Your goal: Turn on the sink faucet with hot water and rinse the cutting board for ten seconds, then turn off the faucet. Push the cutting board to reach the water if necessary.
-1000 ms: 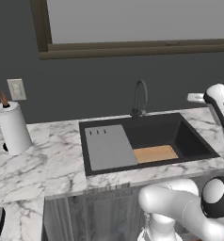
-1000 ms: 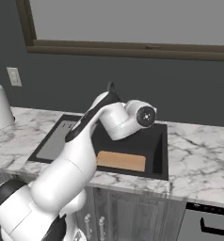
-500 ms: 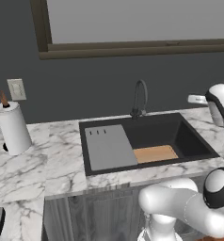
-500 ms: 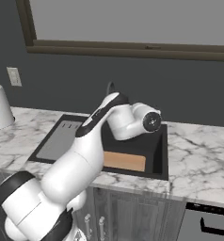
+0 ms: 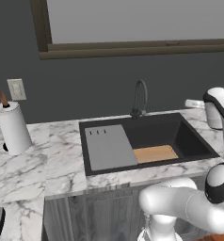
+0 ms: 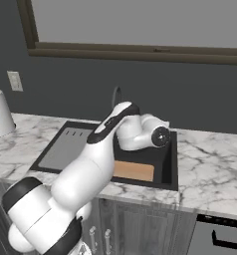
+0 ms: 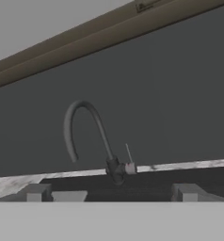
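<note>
Marble counter (image 5: 52, 155) carries the black sink (image 5: 198, 146) in the left base view, with the sink faucet (image 5: 140, 98) standing at the basin's 12 o'clock rim, its spout arched toward the right. Inside the basin, the cutting board (image 5: 155, 153) lies flat on the floor near the front wall, just beside the grey slotted panel (image 5: 109, 147) that sits at its 9 o'clock. A paper towel roll (image 5: 12, 128) stands well apart at 9 o'clock of the sink, below a wall outlet (image 5: 16, 89). From the right base view, the white arm reaches over the basin and hides most of the faucet (image 6: 116, 93); the board (image 6: 134, 171) shows at the arm's 5 o'clock, against the sink's (image 6: 171, 164) front wall. Along the hand view, the end effector (image 7: 111, 193) has its fingertips (image 7: 37, 192) spread wide with nothing between them, facing the faucet (image 7: 88, 136), whose thin lever appears to rise at 1 o'clock of its base.
</note>
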